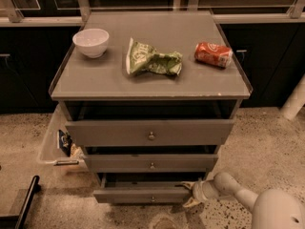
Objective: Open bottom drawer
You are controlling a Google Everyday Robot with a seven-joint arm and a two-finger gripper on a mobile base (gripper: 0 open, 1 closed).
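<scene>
Left of the jaws: bottom drawer (143,195), partly out.
Jaws spread open at its right end; next, regrip and pull.

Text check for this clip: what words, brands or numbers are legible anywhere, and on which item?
No text can be read.
red can: white marking, too blurred to read.
green bag: pale print, too blurred to read.
dark packet in the clear bin at left: label unreadable.
white bowl: no text.
gripper, at the right end of the bottom drawer: no markings on either.

Office kitchenette: dark cabinets (267,56), speckled floor (267,142), snack-topped drawer unit (190,87), hand (189,194) by its bottom drawer (133,195).
</scene>
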